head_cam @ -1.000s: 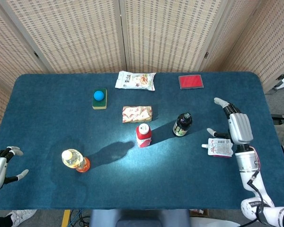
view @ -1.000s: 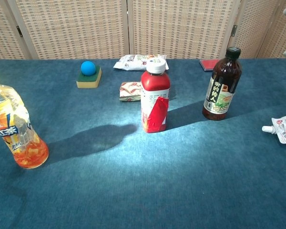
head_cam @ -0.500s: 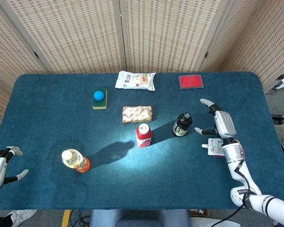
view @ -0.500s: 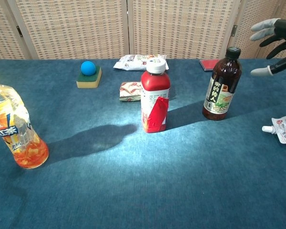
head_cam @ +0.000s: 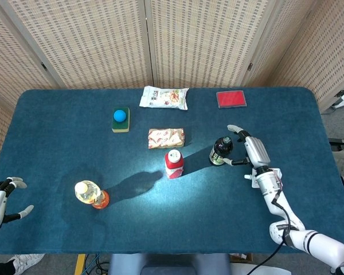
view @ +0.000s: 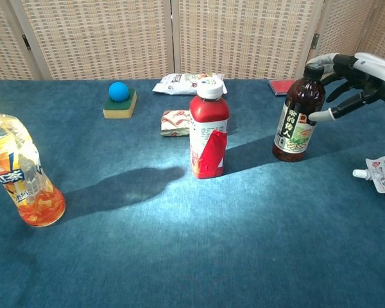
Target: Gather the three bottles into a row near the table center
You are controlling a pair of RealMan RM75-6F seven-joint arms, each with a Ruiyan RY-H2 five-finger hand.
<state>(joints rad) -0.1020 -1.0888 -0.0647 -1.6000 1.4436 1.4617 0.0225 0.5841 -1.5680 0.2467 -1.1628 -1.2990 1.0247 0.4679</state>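
Three bottles stand upright on the blue table. A dark bottle [head_cam: 221,151] [view: 298,115] is right of centre, a red bottle with a white cap [head_cam: 173,164] [view: 208,128] is at the centre, and an orange tea bottle [head_cam: 90,194] [view: 19,173] is at the front left. My right hand [head_cam: 249,150] [view: 356,80] is right beside the dark bottle, with fingers spread behind its neck and the thumb near its shoulder. I cannot tell whether it touches. My left hand [head_cam: 0,200] hangs off the table's front-left corner, fingers apart and holding nothing.
A blue ball on a green sponge [head_cam: 120,120] lies at the back left. A snack bag [head_cam: 164,97] and a red card [head_cam: 231,99] lie along the far edge. A small wrapper [head_cam: 166,138] sits behind the red bottle. A white pouch [view: 382,173] lies at the right.
My right hand has swept left from above the white pouch up to the dark bottle. The bottles and my left hand have not moved.
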